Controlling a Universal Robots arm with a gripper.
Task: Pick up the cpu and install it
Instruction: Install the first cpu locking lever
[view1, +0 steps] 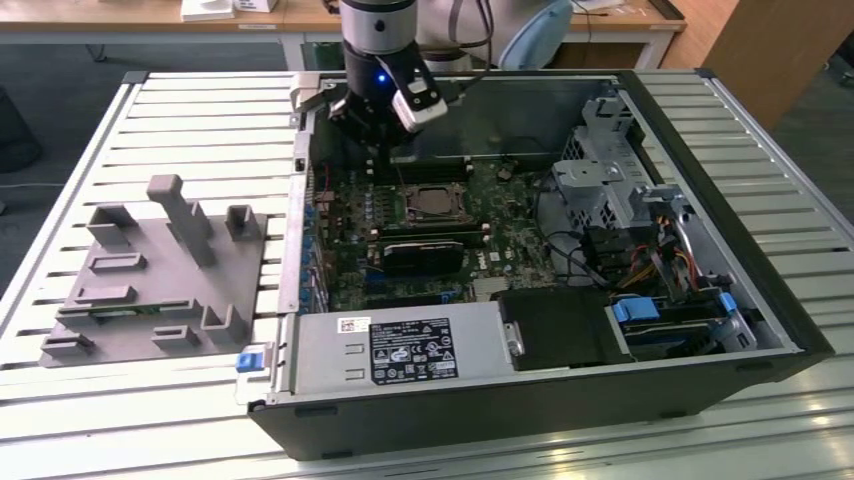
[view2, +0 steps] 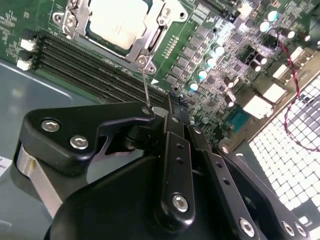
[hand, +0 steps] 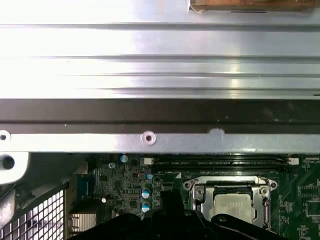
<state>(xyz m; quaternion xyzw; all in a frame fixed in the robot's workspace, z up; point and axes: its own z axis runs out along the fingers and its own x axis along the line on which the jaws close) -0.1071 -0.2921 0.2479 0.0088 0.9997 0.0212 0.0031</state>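
Note:
The cpu (view1: 430, 203) lies flat in the motherboard socket, silver top up, with the metal socket frame (view2: 150, 35) around it. It also appears in both wrist views, cpu (view2: 117, 22) and cpu (hand: 234, 206). My gripper (view1: 379, 152) hangs inside the case, just off the socket's side towards the exterior view's left and a little above the board. In the second wrist view the black fingers (view2: 172, 145) lie together, shut, and the thin wire socket lever (view2: 145, 82) runs from the frame to their tips (view2: 159, 111). Nothing else is between them.
The open computer case (view1: 747, 330) lies on a slatted table. Its metal wall (hand: 150, 137) is close behind the gripper. A black heatsink block (view1: 424, 252) sits on the board beside the socket, memory slots (view2: 85, 67) run beside it, and a grey parts fixture (view1: 147, 270) stands at the exterior view's left.

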